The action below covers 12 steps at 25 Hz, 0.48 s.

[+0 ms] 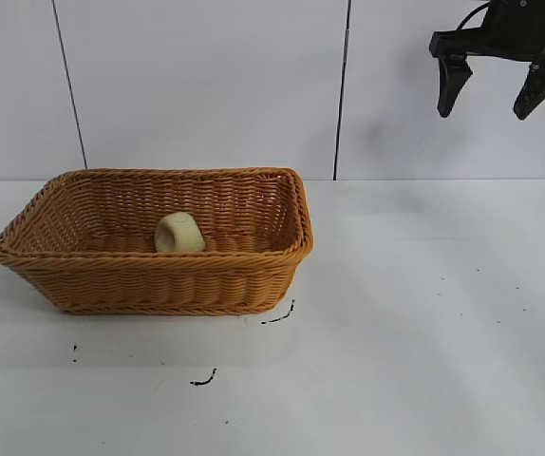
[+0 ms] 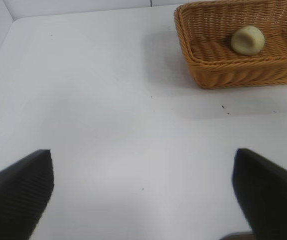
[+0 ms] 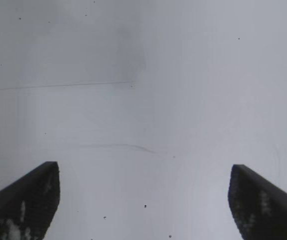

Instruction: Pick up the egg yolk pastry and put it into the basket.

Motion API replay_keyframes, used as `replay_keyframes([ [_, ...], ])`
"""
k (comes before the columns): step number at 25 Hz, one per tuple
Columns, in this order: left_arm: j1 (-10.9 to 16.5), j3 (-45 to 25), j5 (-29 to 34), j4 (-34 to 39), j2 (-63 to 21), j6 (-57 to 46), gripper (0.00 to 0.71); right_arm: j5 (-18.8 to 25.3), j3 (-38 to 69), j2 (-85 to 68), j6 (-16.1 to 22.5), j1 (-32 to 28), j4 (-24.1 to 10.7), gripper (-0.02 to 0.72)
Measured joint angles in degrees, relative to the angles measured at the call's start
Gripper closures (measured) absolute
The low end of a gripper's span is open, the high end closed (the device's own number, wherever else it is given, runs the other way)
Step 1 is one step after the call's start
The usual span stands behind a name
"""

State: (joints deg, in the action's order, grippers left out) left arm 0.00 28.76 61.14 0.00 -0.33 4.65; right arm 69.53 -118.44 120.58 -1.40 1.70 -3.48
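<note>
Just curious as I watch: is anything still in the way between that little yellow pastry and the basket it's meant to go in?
Nothing visible does. The egg yolk pastry already lies inside the basket, on its floor. The right gripper hangs open and empty, high above the table; the left gripper is open too, off to the basket's side.

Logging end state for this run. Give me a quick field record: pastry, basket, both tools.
pastry: egg yolk pastry lying inside the basket, on its floor
basket: basket on the white table, left of centre in the exterior view
right tool: right tool open, empty, raised high at upper right
left tool: left tool open, empty, above bare table, away from the basket
</note>
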Motion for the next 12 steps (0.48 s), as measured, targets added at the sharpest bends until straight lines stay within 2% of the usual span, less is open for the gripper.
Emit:
replay_keyframes([
  [12,0.0,0.0,0.0,0.0,0.0,0.0,0.014,0.0,38.7,-37.8,0.0,0.0,1.7,0.048],
])
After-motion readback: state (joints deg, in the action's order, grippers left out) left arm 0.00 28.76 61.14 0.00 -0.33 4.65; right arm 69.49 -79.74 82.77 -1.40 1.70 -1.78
